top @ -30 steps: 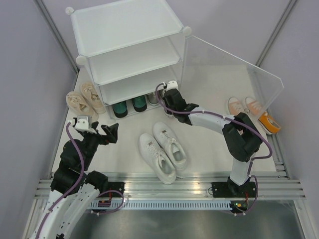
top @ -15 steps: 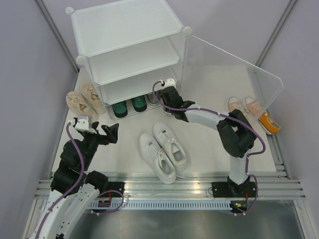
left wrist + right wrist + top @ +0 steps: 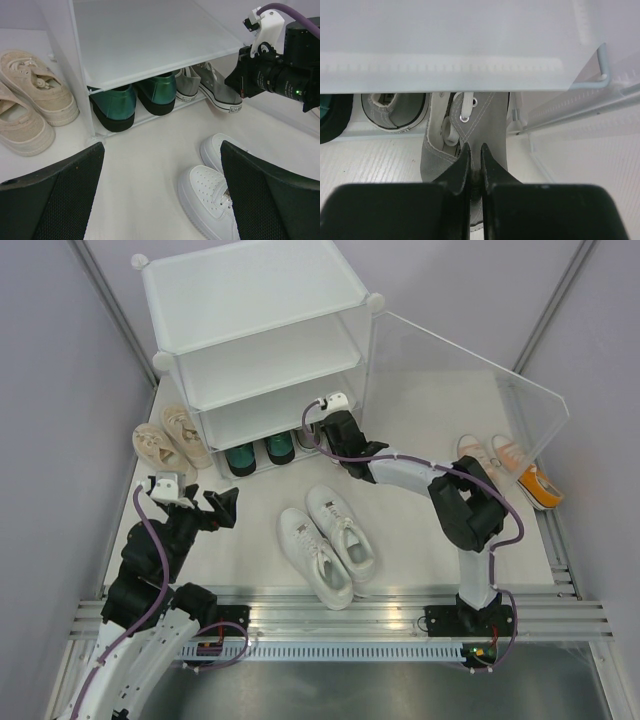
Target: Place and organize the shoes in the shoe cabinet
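The white shoe cabinet [image 3: 250,300] stands at the back with its clear door [image 3: 460,380] swung open to the right. The dark green pair [image 3: 258,452] sits in the bottom tier, also in the left wrist view [image 3: 135,97]. My right gripper [image 3: 325,427] is shut on the side wall of a grey shoe [image 3: 485,120] and holds it at the bottom tier's right end, next to the other grey shoe [image 3: 395,112]. My left gripper [image 3: 222,508] is open and empty above the floor [image 3: 161,150]. The white pair [image 3: 328,540] lies in the middle. The beige pair [image 3: 165,440] lies left of the cabinet. The orange pair [image 3: 510,468] lies at the right.
Grey walls close in on both sides. The open door panel stands between the cabinet and the orange pair. The cabinet's upper two shelves [image 3: 270,360] hold nothing. A metal rail [image 3: 330,615] runs along the near edge.
My right gripper has moved left and further toward the cabinet's bottom tier with the grey shoe. The left arm has not moved.
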### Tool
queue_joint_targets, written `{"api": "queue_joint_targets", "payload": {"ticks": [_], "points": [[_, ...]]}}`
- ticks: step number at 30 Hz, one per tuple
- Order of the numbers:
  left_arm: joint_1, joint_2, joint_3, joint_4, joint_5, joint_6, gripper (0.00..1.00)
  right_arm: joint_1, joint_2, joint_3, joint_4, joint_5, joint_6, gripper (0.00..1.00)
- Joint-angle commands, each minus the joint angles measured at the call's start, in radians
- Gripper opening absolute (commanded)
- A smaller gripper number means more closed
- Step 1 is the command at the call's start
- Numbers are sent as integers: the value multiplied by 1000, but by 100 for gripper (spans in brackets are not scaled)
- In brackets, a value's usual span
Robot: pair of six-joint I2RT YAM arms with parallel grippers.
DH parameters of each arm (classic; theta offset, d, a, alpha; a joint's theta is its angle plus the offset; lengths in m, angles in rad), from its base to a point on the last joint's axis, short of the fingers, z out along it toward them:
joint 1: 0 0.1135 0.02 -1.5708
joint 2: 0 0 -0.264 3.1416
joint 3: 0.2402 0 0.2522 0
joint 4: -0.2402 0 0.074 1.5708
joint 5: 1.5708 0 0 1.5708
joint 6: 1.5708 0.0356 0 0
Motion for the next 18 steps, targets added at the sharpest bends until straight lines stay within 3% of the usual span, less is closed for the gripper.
{"api": "queue_joint_targets", "payload": {"ticks": [1,8,13,17,18], "points": [[-3,11,1,35,5,35,100,-54,43,57,151,74,-52,1],[-3,20,1,35,-1,37,100,-59,34,45,202,73,-35,1],[-3,20,-1,35,-3,40,100,-56,-63,-79,302,19,-49,1],[-3,17,1,34,-1,38,100,-56,-110,-116,224,11,-17,1],[-3,17,2,32,-1,38,100,-56,-111,-134,208,11,5,5]]}}
